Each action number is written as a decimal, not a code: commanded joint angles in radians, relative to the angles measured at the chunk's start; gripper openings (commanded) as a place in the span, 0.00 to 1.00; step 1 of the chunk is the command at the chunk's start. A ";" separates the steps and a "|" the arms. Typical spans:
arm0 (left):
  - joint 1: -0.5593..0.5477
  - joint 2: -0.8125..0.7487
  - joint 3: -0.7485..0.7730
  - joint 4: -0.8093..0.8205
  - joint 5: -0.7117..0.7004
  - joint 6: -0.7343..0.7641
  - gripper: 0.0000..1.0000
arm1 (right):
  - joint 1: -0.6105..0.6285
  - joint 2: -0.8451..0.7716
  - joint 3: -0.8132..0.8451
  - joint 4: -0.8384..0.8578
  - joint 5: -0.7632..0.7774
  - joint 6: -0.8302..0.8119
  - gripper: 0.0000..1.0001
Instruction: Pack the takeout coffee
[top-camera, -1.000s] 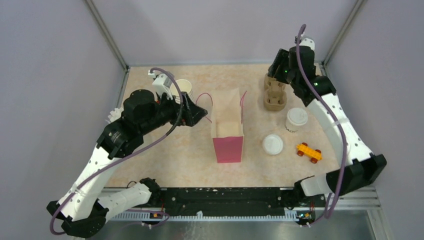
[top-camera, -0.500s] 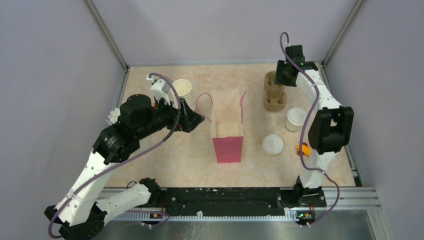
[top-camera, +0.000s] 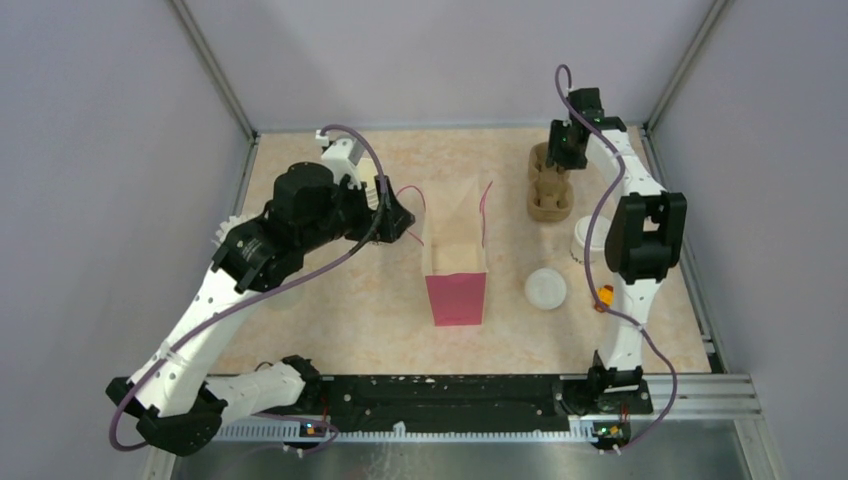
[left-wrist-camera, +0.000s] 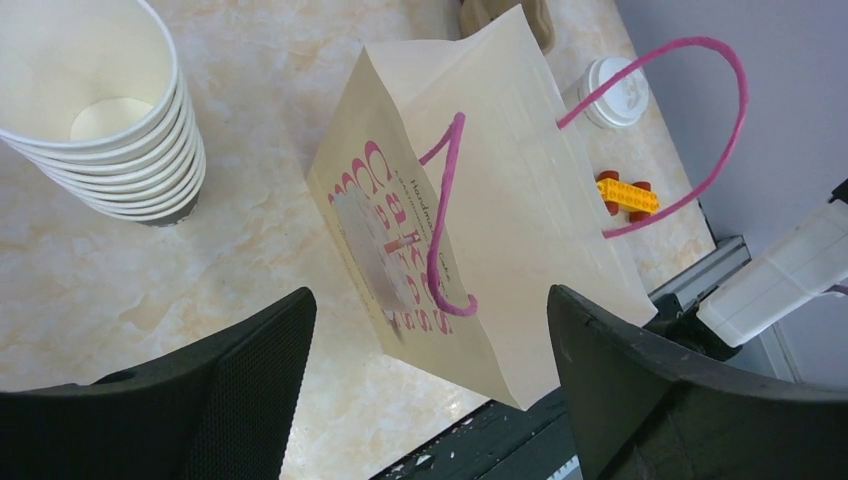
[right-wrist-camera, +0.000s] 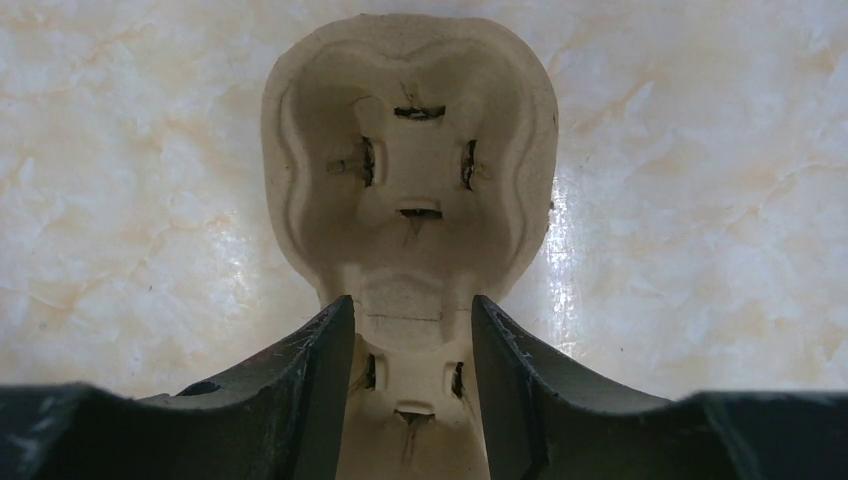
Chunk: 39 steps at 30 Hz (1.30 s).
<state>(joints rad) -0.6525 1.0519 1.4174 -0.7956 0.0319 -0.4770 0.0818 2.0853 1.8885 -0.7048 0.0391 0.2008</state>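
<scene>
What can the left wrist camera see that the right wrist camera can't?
Only the left wrist view shows the pink-handled paper bag, the stack of empty cups, the lidded coffee cup and a yellow toy brick. Only the right wrist view shows the brown cup carrier up close, its pockets seen from straight above. Both show the marbled table, and a brown scrap behind the bag in the left wrist view looks like that same carrier.

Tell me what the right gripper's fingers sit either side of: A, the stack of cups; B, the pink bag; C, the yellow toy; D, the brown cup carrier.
D: in the right wrist view, the right gripper flanks the narrow middle of the brown cup carrier.
</scene>
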 joint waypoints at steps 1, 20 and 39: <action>0.004 0.039 0.056 0.003 -0.053 -0.013 0.89 | -0.005 0.021 0.057 -0.010 -0.009 -0.018 0.46; 0.003 0.070 0.107 -0.031 -0.072 -0.032 0.80 | 0.014 0.051 0.020 0.003 0.031 -0.014 0.43; 0.003 0.046 0.102 -0.064 -0.073 -0.013 0.87 | 0.057 0.074 0.040 -0.028 0.132 -0.013 0.35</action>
<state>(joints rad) -0.6514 1.1213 1.4910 -0.8806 -0.0422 -0.4988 0.1284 2.1559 1.8984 -0.7227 0.1333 0.1909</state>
